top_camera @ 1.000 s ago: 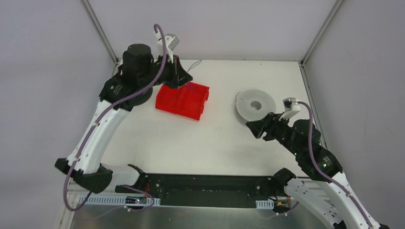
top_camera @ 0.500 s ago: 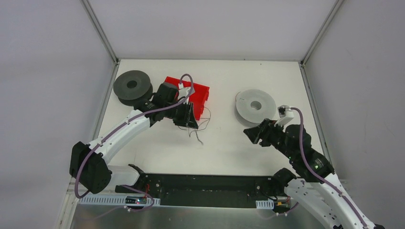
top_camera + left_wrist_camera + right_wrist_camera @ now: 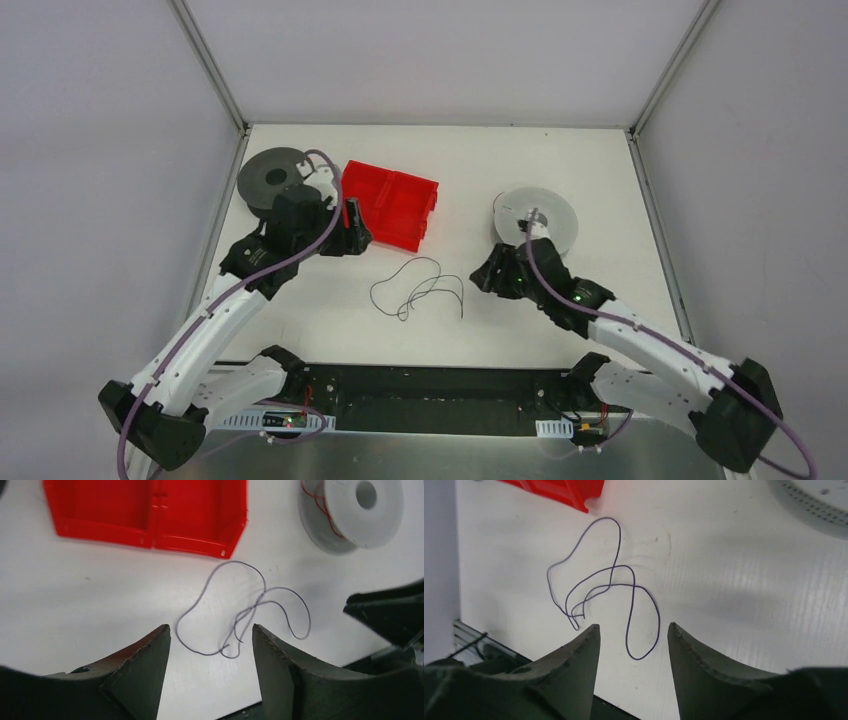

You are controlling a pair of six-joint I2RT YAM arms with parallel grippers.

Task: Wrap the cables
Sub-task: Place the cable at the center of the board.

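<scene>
The cables (image 3: 415,288) are thin dark curly wires lying loose in a tangle on the white table, in front of the red bin. They also show in the left wrist view (image 3: 257,602) and the right wrist view (image 3: 634,587). My left gripper (image 3: 354,230) is open and empty, left of and behind the wires; its jaws (image 3: 210,627) frame their near end. My right gripper (image 3: 484,276) is open and empty just right of the wires; a wire loop lies between its fingertips (image 3: 634,625). A light grey spool (image 3: 545,220) carries some red wire (image 3: 325,510).
A red two-compartment bin (image 3: 395,205) stands behind the wires. A dark grey spool (image 3: 268,176) lies at the back left, behind the left arm. The black base rail (image 3: 430,385) runs along the table's near edge.
The left gripper carried the wires forward from the bin, let them go on the table and drew back left. The right gripper moved left from the light spool towards the wires.
</scene>
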